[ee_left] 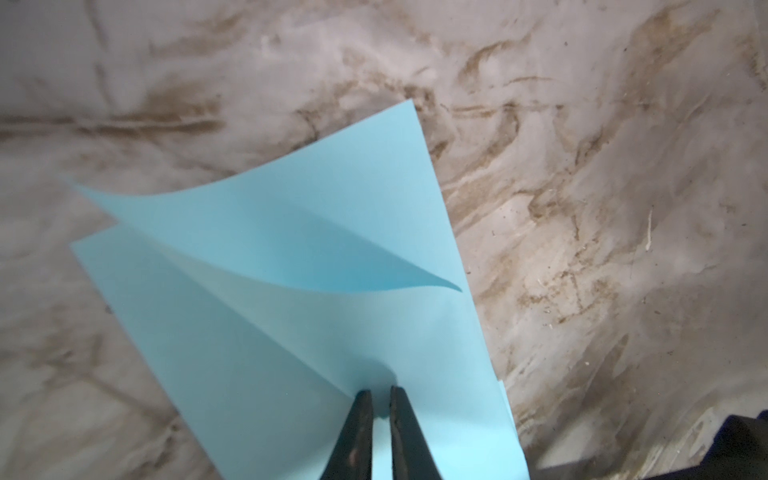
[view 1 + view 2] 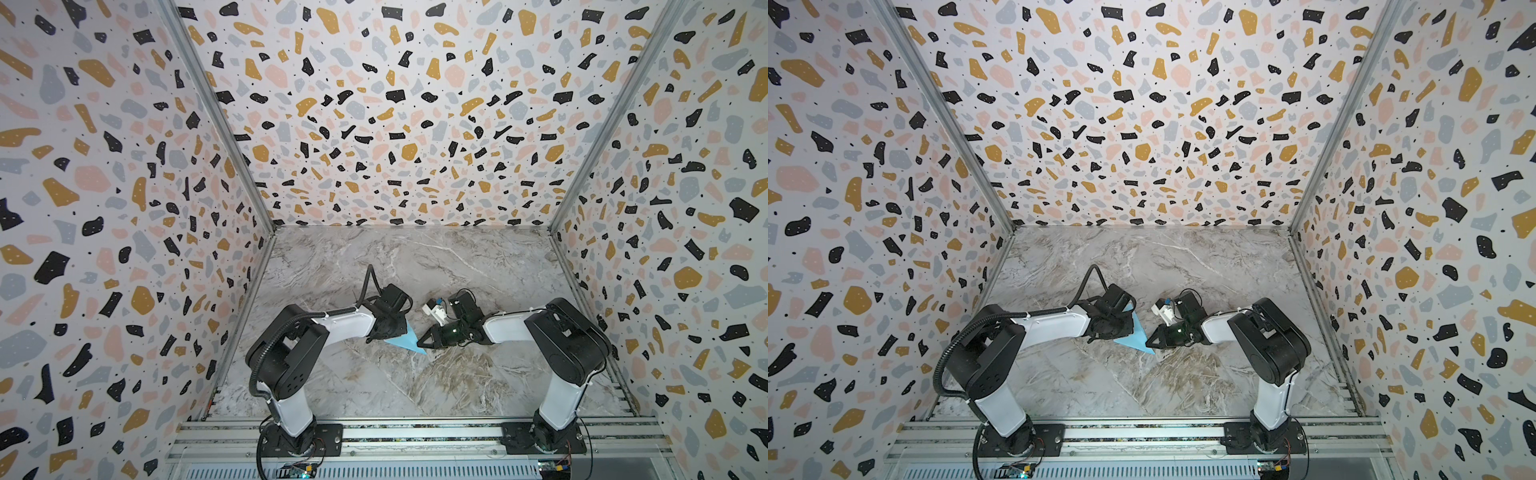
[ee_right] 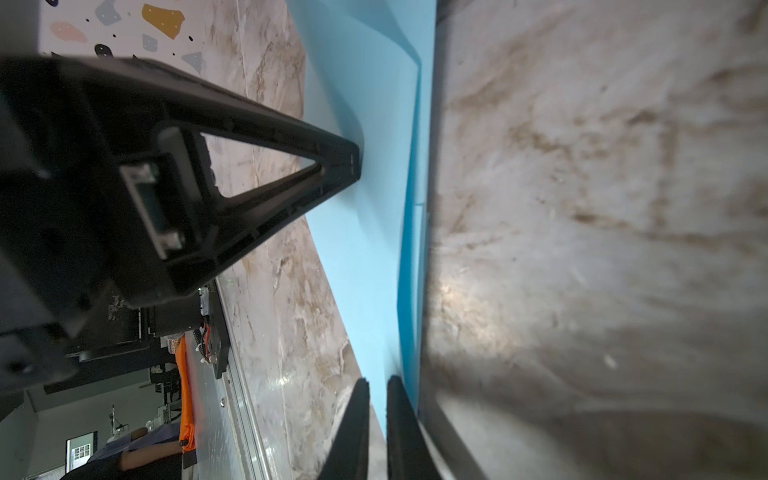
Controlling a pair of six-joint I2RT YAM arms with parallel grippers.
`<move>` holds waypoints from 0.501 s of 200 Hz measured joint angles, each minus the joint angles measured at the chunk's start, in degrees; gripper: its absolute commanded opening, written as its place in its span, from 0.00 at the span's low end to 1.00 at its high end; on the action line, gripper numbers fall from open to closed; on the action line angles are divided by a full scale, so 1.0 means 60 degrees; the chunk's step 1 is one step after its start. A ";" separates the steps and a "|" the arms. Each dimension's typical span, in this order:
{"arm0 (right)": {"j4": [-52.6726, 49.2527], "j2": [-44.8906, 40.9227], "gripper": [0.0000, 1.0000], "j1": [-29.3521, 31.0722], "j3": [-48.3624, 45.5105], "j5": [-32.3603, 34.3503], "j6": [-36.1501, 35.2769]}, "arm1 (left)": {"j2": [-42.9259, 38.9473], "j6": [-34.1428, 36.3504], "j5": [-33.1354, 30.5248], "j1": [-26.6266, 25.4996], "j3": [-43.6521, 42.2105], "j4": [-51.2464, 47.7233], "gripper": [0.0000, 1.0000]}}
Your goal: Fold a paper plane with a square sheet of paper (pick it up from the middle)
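**Two grippers touch one blue paper**

Two robot arms reach in toward the middle of the marble table [image 2: 457, 266]. Between them is the light blue sheet of paper [image 2: 405, 341] [image 2: 1137, 337]. In both top views it looks like a small triangle with its sharp tip pointing at the right arm.

The left gripper [image 1: 378, 395] has its two black fingers squeezed almost together, with their tips on top of the paper. In the left wrist view the sheet of paper [image 1: 291, 324] is bent over on itself. One layer is flat and the other layer curls up and away like an open page. The fold is soft, not pressed flat.

The right gripper [image 3: 377, 384] is squeezed tight too. Blue paper runs down between its two fingers, so it grips the sheet at the other end. In the right wrist view the left gripper's black finger touches the paper farther along the same sheet.

I cannot tell if the bottom edge of the paper rests on the table or hangs just above it.

Speckled walls [image 2: 104, 187] with black, yellow, pink and grey spots stand on three sides of the table.
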 measured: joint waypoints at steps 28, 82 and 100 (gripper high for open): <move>-0.0011 0.0000 0.13 0.0000 -0.0124 -0.0095 -0.0044 | -0.0029 -0.0007 -0.0047 -0.0025 -0.0069 0.0087 0.15; 0.0004 -0.0029 0.12 -0.0007 -0.0259 -0.0142 -0.0226 | -0.0040 -0.0029 -0.0076 -0.0033 -0.0106 0.0135 0.15; 0.0004 -0.0098 0.12 -0.0018 -0.0350 -0.0168 -0.0284 | -0.0040 -0.0033 -0.0080 -0.0033 -0.0106 0.0138 0.15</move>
